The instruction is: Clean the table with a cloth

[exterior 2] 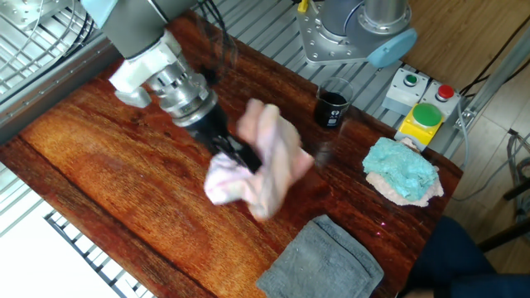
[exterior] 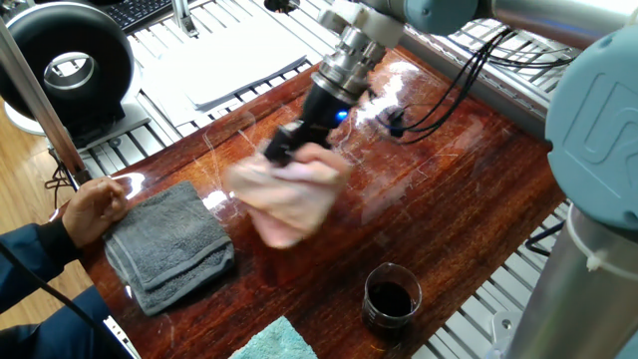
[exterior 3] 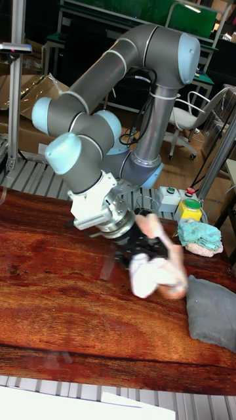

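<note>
**Pink cloth in the air, close to the grey towel**

The gripper (exterior 2: 240, 156) is clenched on the cloth (exterior 2: 263, 168), a blurred pink bundle held above the table (exterior 2: 108, 178) near its middle. The cloth bunches right at the fingertips and trails off to the far side of the claw in the other fixed view, so it hangs ahead of the tilted wrist. Its long axis cannot be told through the blur.

Count: one arm, one pink cloth, one grey towel (exterior: 169, 246) just beside the cloth's edge, one teal cloth (exterior 2: 402, 170) well apart, one glass of dark liquid (exterior 2: 332, 104). A person's hand (exterior: 93, 207) rests at the grey towel's corner.
</note>
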You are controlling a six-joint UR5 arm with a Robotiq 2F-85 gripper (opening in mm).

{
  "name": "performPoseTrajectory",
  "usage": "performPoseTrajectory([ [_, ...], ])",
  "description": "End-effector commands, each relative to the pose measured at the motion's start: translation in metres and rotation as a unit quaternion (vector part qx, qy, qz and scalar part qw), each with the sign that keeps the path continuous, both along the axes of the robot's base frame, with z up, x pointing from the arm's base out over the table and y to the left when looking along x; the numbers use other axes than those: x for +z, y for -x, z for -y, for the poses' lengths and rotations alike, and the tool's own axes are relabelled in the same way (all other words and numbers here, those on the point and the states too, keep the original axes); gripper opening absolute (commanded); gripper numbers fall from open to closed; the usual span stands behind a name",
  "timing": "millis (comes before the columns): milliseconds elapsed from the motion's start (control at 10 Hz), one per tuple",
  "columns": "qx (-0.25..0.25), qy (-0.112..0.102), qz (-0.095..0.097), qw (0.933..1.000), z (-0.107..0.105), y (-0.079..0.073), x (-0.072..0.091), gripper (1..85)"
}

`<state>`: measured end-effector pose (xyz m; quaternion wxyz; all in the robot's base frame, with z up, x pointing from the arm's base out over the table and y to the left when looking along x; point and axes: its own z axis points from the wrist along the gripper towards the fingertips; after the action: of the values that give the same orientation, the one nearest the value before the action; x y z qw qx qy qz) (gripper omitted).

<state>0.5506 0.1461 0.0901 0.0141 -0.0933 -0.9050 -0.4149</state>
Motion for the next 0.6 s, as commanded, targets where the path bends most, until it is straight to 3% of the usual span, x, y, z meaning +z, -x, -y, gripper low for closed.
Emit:
performPoseTrajectory([
  [0, -0.081, -0.112, -0.005, 0.9904, -0.032, -0.037, 0.038, 1.0],
  [300, -0.059, -0.054, 0.028, 0.9964, -0.020, -0.042, -0.012, 1.0],
  [500, -0.019, 0.040, 0.056, 0.9975, 0.007, -0.033, -0.049, 1.0],
])
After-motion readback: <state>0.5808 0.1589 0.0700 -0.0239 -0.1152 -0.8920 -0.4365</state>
